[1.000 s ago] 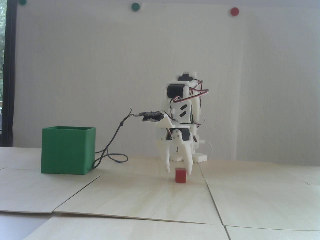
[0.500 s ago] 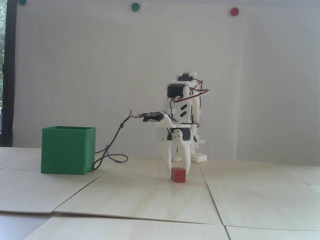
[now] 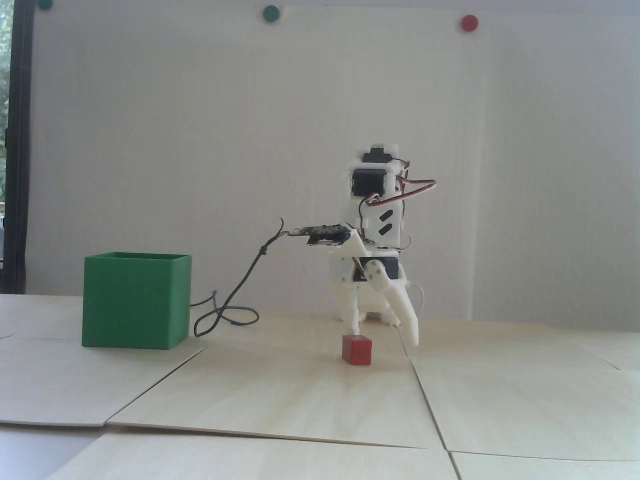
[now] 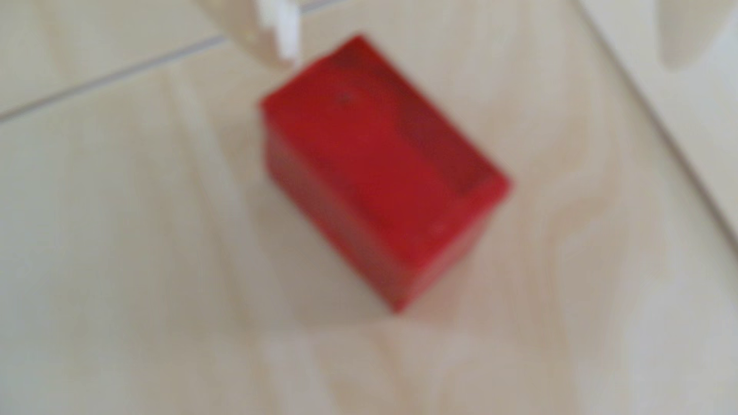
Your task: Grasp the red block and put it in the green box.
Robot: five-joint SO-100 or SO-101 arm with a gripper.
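Gripper (image 3: pixel 385 336) spread wide, 2 fingers well apart and gripping nothing. In the fixed view: white arm (image 3: pixel 376 220) folded low and pointing down; slim fixed finger (image 3: pixel 355 327) ending just above the top left corner of the red block (image 3: pixel 357 349), contact not clear from this angle; broad moving finger (image 3: pixel 407 320) splayed off to the right of the block, tip near the table and apart from the block. Red block resting on the pale wooden table (image 3: pixel 280 400), just left of a seam between 2 panels, about mid-frame. Green box (image 3: pixel 136 299) standing upright and open-topped on the table, well to the left of the block and apart from it. Dark cable (image 3: pixel 235 295) running from the wrist camera mount down to the table and looping beside the box's right wall. White wall (image 3: pixel 200 150) behind, with 2 green magnets (image 3: pixel 270 13) and 1 red magnet (image 3: pixel 469 22) near the top edge. In the wrist view, heavily blurred: red block (image 4: pixel 379 167) filling the centre, turned diagonally, on the wooden table (image 4: pixel 120 239); white fixed finger (image 4: pixel 279 36) entering from the top edge, its tip at the block's upper corner; pale shape at the top right corner, too blurred to identify with certainty.
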